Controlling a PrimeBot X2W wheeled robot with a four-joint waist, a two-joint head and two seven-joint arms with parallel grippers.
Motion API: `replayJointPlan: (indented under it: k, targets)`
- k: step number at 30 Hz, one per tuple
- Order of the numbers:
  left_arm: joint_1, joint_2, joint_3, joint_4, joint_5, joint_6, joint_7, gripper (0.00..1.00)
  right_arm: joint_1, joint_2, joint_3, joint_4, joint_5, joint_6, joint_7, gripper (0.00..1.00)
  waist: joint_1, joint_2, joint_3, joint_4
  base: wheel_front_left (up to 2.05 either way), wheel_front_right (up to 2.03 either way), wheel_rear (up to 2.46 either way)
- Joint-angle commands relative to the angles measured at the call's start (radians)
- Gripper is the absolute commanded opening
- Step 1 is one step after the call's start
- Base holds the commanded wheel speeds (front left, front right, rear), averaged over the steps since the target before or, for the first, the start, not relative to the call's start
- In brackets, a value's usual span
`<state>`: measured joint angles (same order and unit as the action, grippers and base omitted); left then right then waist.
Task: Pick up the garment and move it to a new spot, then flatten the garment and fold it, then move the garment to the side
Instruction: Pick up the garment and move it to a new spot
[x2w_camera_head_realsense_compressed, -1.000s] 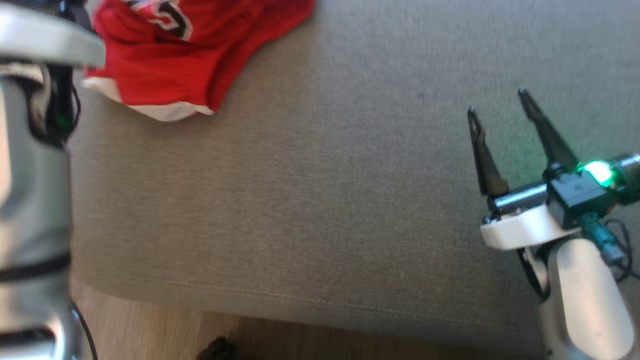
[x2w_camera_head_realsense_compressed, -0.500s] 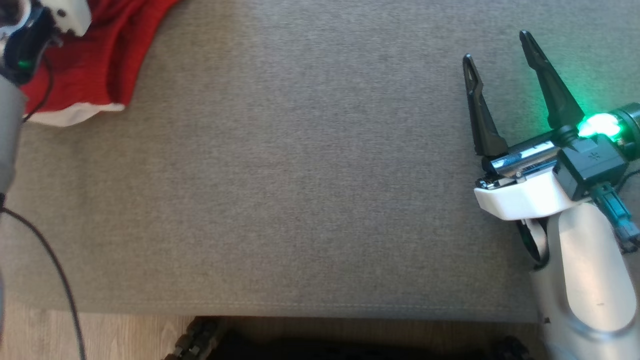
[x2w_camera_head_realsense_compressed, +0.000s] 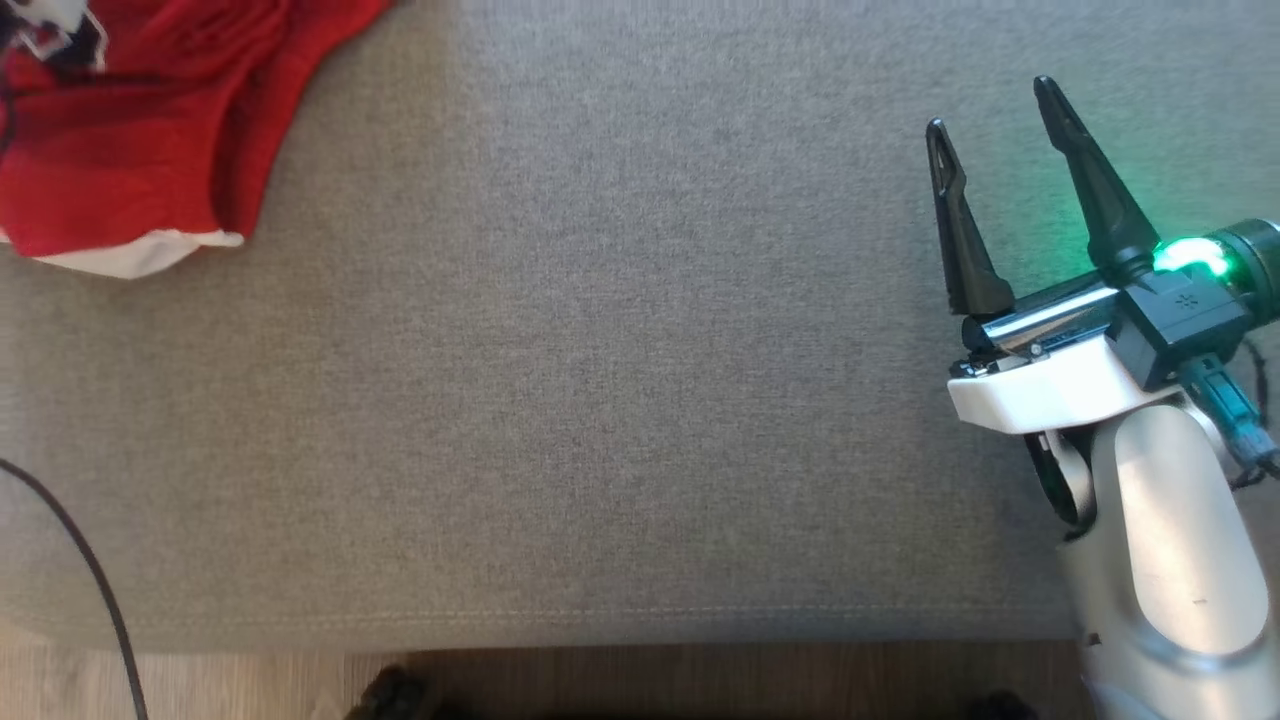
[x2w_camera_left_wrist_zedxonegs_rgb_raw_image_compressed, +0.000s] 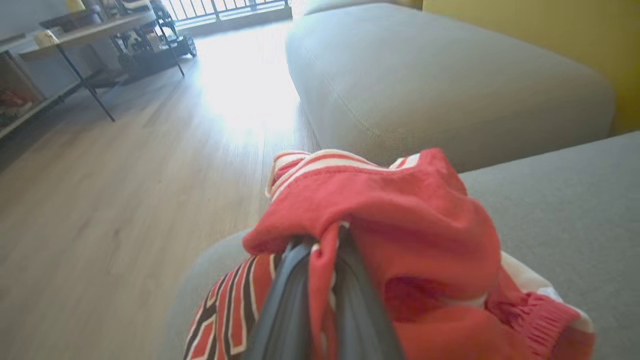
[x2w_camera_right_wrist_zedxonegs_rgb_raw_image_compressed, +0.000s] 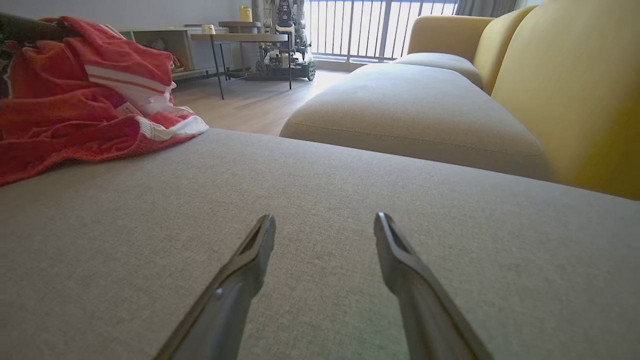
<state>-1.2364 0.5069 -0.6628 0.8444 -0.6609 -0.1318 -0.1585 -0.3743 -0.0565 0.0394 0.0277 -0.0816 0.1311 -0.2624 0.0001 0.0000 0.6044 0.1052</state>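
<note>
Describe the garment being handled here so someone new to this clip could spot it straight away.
Start at the wide grey fabric sofa cushion; toward its upper left in the head view sits a bunched red garment. White hem bands and black-and-white striped trim mark it, and the left gripper is shut on a fold, unlike the open right gripper over bare cushion.

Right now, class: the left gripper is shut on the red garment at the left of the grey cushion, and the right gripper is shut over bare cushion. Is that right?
No: the right gripper is open, fingers spread over bare cushion, as the right wrist view shows. The left gripper is indeed shut on the red garment at the left of the grey cushion.
</note>
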Motion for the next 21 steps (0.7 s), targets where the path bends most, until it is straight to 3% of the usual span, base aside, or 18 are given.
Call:
replayJointPlan:
  k: [1, 6, 12, 21]
  targets:
    - [-0.052, 0.07, 0.029, -0.023, 0.008, 0.001, -0.034, 0.0, 0.033, 0.006, 0.022, -0.027, 0.014, 0.0, 0.001, 1.0, -0.0001, 0.0, -0.044, -0.006, 0.0, 0.0, 0.0]
    - [-0.06, 0.071, 0.02, -0.1, 0.027, 0.001, -0.095, 0.0, 0.055, 0.006, 0.03, -0.016, 0.057, 0.0, 0.001, 1.0, -0.0001, 0.0, -0.129, -0.019, 0.0, 0.0, 0.0]
    - [-0.035, 0.033, 0.001, -0.281, 0.04, 0.001, -0.102, 0.0, 0.089, 0.006, 0.042, -0.014, 0.101, 0.0, 0.001, 1.0, -0.0001, 0.0, -0.217, -0.046, 0.0, 0.0, 0.0]
    - [0.0, -0.015, -0.052, -0.49, 0.032, 0.002, -0.075, 0.0, 0.097, 0.006, 0.05, -0.039, 0.154, 0.0, 0.001, 1.0, -0.0001, 0.0, -0.259, -0.148, 0.0, 0.0, 0.0]
